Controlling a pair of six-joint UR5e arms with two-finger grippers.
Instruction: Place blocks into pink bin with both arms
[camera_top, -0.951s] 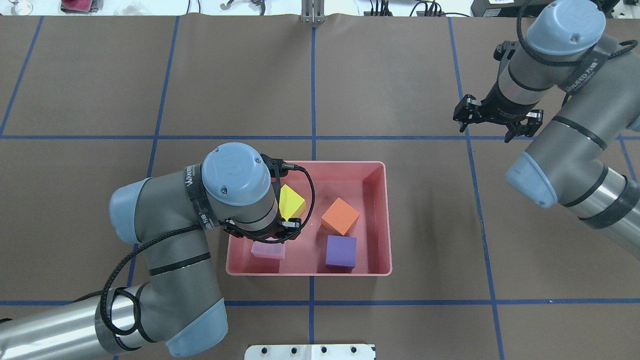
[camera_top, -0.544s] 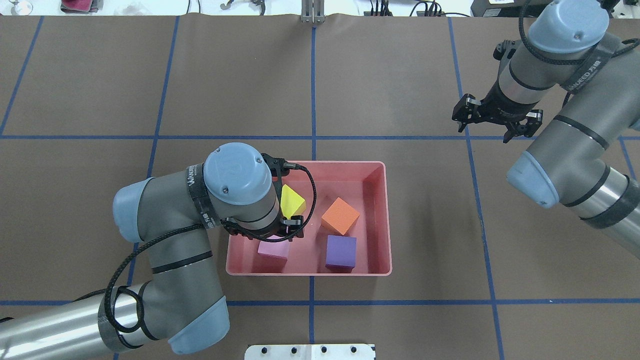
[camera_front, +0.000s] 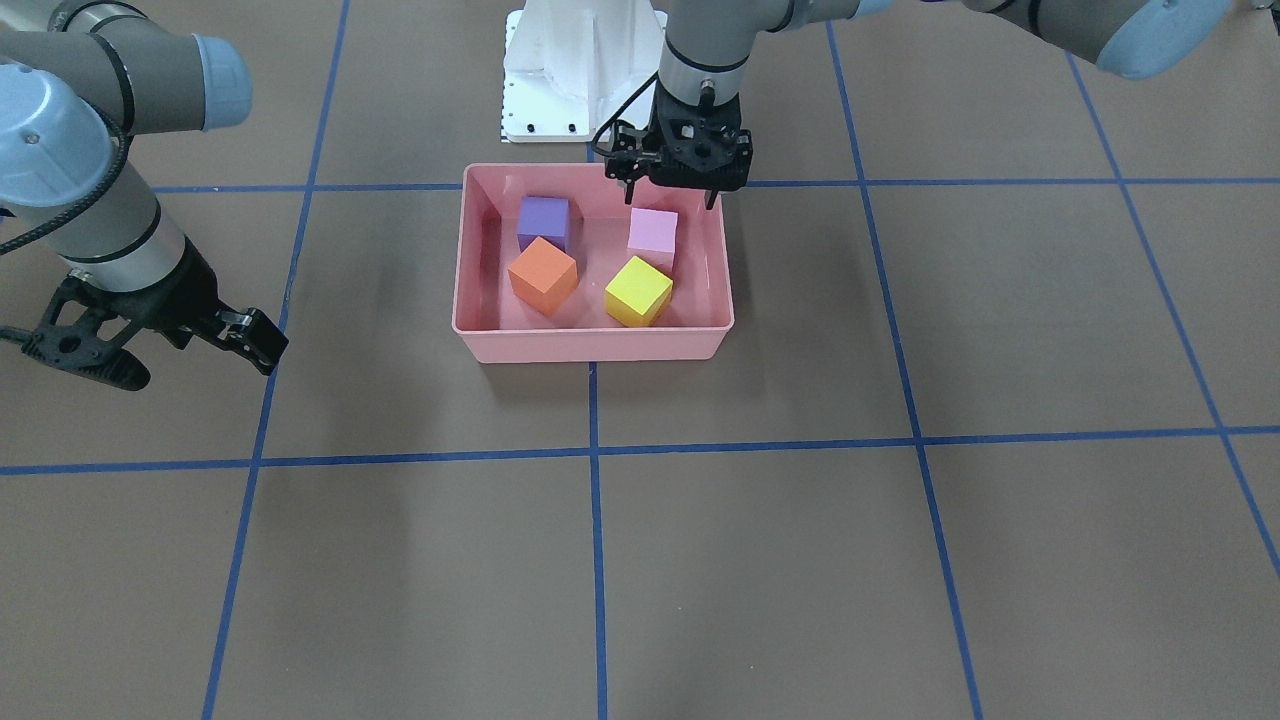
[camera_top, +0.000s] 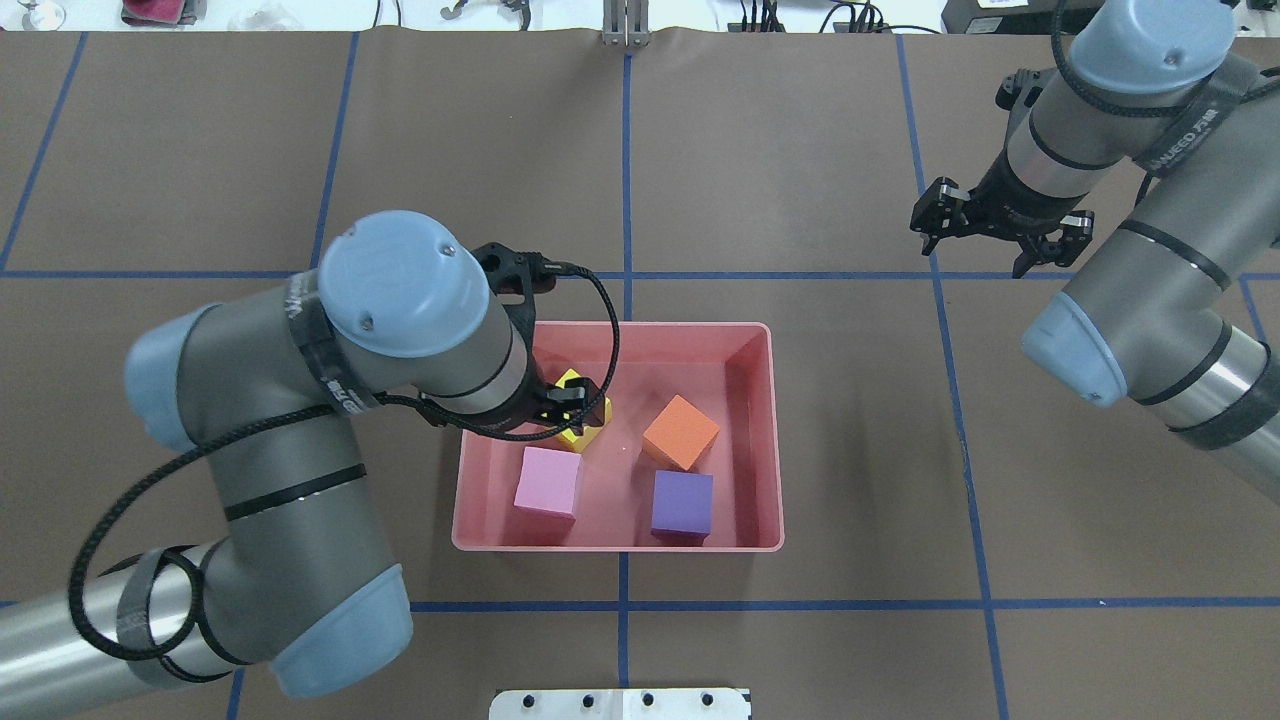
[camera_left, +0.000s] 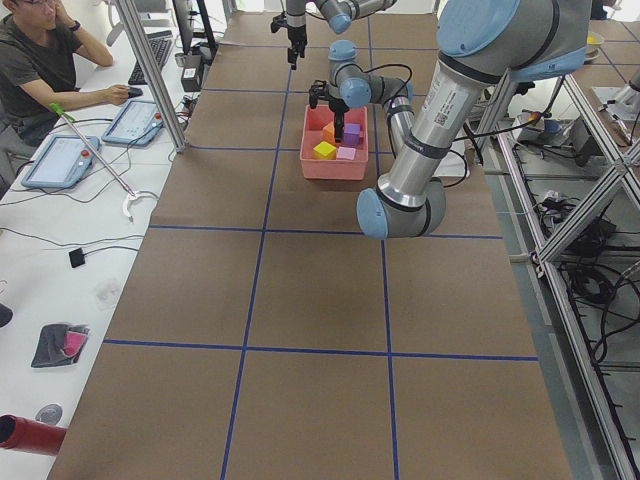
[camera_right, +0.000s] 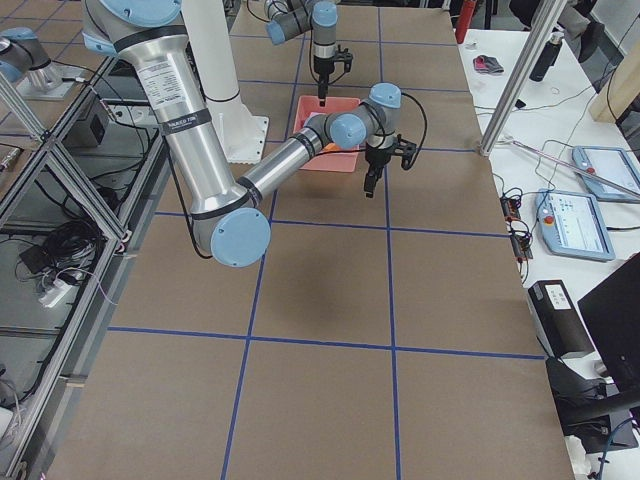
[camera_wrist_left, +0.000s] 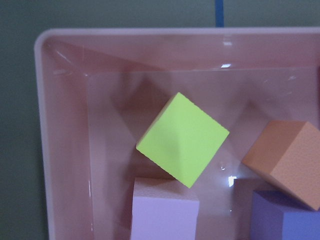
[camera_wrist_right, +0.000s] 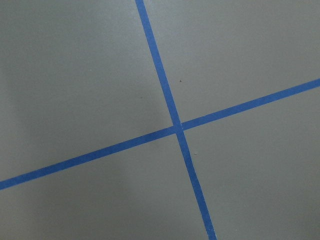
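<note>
1. The left tool hangs over the pink bin at its left end. Its jaws are spread and hold nothing. It is probably raised so that it clears the walls and the cubes below.
2. The right tool, jaws also apart and empty, hovers well away from the bin. It sits above a crossing of blue tape lines on the bench, likely parked there to keep out of the other arm's way.
3. Four blocks lie loose on the bin floor, none stacked. The purple block and pink block are nearer the robot. The orange block and yellow block are farther from it, each turned at an angle.
4. The count is four blocks, one bin and two tools. With every block inside, the task looks complete.
</note>
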